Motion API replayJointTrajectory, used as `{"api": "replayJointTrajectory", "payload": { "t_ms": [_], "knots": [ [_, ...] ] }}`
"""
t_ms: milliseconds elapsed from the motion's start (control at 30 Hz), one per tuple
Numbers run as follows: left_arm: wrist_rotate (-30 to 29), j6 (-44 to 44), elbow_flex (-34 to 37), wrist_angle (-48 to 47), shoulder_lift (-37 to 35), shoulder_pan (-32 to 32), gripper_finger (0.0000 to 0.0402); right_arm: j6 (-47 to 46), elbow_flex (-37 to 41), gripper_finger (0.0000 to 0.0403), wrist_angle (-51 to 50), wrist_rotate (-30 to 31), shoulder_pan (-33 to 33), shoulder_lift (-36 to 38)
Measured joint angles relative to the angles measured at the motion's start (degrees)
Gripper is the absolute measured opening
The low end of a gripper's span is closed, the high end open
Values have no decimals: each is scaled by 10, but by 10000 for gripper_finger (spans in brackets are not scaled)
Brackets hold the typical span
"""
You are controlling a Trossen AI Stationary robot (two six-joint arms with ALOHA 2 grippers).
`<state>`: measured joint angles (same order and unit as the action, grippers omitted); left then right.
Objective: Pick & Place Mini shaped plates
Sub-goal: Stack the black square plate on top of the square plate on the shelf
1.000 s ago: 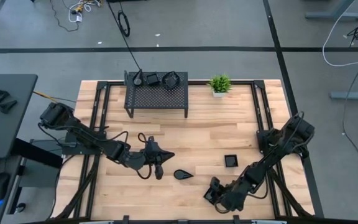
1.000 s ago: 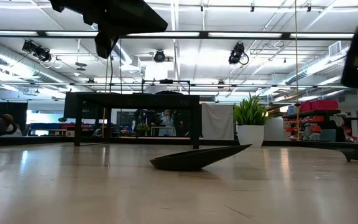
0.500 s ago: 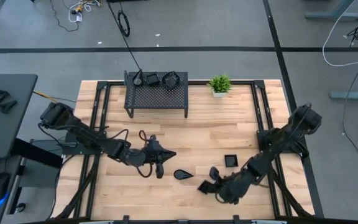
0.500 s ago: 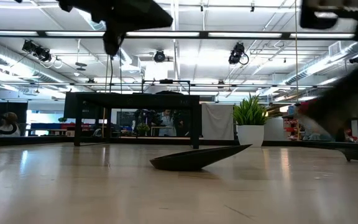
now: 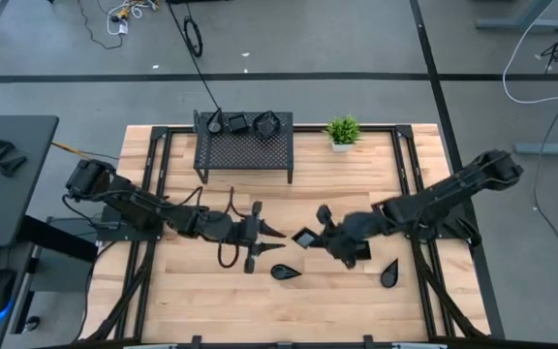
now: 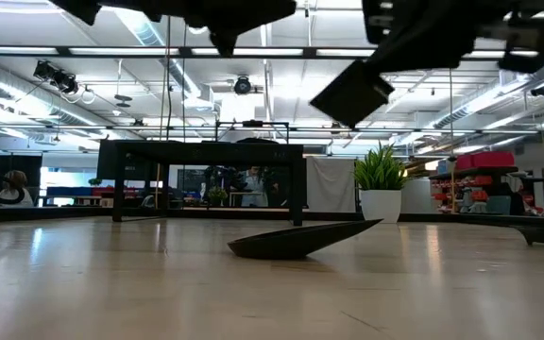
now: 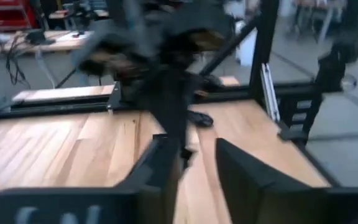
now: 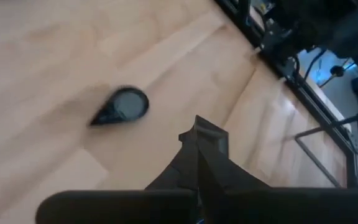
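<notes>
Black square plate (image 5: pixel 304 237) sits clamped in my right gripper (image 5: pixel 316 236) mid-table; only the low view shows it airborne; left gripper (image 5: pixel 265 233) open, empty.

In the left wrist view, motion blur smears the right arm (image 7: pixel 166 56) into a dark shape, so its gripper cannot be made out. In the low view, both arms are cut off by the top edge. The small plates on the mesh rack (image 5: pixel 244 145) are too small to tell apart.
</notes>
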<state>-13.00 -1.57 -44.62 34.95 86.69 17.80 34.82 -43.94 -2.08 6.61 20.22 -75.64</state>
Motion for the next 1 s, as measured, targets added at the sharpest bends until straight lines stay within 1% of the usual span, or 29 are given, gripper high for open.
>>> {"api": "replayJointTrajectory", "payload": {
  "t_ms": [100,167,200,300,367,433,500,667,767,1000],
  "knots": [
    [11,38,-29,-7,35,-3,157,23,0,2,3,-32,-36,-1],
    [10,44,-60,-31,64,-7,183,33,0,2,3,-44,-53,-1],
    [3,48,-73,-60,73,-9,192,36,0,2,3,-47,-59,-1],
    [-34,63,-115,-135,98,-13,204,43,0,2,10,-47,-70,-1],
    [-43,71,-135,-176,105,-15,203,49,0,2,12,-48,-72,-1],
    [-37,74,-153,-202,113,-19,195,49,0,2,13,-48,-72,-1],
    [-37,74,-155,-231,113,-20,184,49,0,2,14,-52,-71,-1],
    [-35,74,-157,-253,113,-26,148,48,0,2,18,-63,-71,-1],
    [-19,72,-157,-252,118,-32,120,48,0,2,23,-63,-71,-1],
    [-22,72,-157,-252,120,-36,41,47,0,2,28,-62,-71,-1]
  ]
}}
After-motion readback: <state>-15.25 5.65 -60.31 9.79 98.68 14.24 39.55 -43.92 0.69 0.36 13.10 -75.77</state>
